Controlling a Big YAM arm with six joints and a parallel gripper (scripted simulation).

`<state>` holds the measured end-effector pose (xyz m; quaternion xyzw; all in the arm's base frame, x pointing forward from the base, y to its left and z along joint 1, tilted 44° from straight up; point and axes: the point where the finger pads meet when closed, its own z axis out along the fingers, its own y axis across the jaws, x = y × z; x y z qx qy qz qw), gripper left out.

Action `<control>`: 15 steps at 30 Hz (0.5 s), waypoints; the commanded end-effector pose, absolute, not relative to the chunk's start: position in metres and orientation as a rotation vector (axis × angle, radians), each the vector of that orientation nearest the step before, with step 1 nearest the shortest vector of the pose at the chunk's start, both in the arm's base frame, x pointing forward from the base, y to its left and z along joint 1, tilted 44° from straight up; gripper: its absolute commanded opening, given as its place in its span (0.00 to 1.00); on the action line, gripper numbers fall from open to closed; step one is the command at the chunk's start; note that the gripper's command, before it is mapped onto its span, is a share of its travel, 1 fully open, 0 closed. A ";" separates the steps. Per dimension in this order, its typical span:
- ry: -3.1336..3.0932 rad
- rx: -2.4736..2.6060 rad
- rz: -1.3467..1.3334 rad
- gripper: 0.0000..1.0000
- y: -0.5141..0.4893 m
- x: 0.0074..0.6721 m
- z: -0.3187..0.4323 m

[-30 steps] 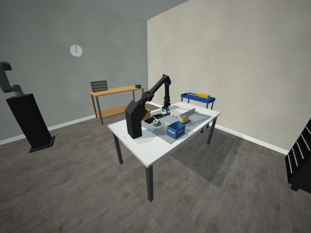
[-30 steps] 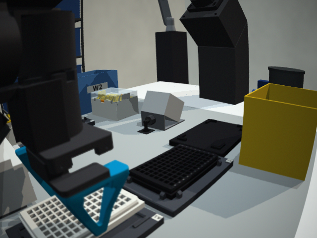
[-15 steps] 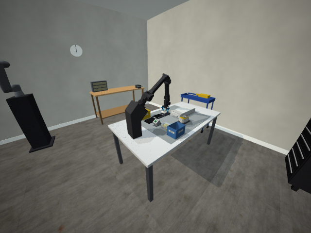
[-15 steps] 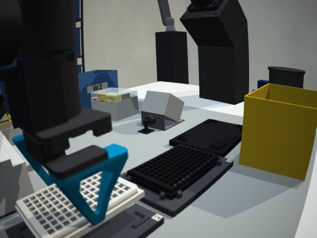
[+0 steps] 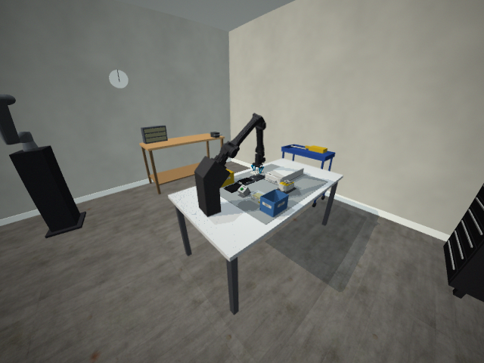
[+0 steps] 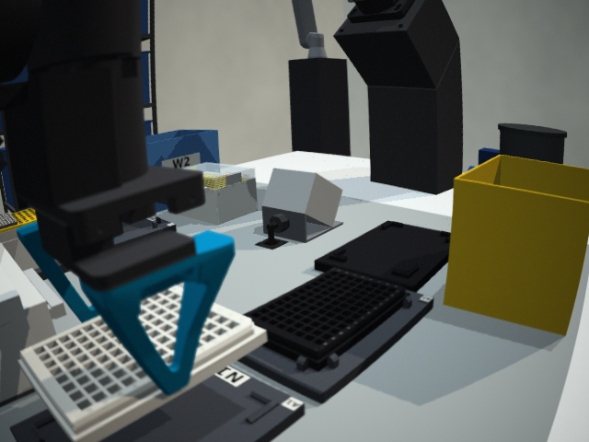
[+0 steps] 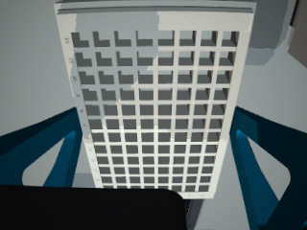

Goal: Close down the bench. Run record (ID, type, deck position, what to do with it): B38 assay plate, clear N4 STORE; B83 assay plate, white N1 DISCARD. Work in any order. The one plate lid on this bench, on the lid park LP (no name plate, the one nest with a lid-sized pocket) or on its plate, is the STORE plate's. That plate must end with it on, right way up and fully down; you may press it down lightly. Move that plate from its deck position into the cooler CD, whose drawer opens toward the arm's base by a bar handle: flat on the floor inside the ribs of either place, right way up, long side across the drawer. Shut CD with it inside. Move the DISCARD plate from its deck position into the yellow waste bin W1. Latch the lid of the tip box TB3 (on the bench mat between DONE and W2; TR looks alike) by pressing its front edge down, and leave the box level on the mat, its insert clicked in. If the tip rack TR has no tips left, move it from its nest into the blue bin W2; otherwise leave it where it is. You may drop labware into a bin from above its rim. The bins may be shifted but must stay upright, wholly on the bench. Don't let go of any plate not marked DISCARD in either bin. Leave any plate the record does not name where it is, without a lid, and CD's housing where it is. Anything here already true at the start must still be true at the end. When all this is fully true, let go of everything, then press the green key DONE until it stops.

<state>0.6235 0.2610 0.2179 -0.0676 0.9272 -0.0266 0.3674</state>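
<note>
My gripper with blue fingers is shut on the white assay plate across its short width and holds it lifted and a little tilted above its dark nest N1. In the wrist view the white plate fills the middle between the two blue fingers. In the top view the gripper is over the back of the deck. The yellow waste bin stands open to the right. The tip box with a clear lid sits in front of the blue bin W2.
A black well plate lies in the nest beside N1, and an empty black nest lies behind it. The grey DONE key housing stands mid-bench. The white cooler is on the left of the deck. The arm's black base stands behind.
</note>
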 end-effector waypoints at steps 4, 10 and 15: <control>2.334 -0.164 -0.035 0.00 0.270 0.610 0.259; 2.358 -0.149 -0.058 0.00 0.262 0.621 0.242; 2.334 -0.158 -0.037 0.00 0.267 0.603 0.267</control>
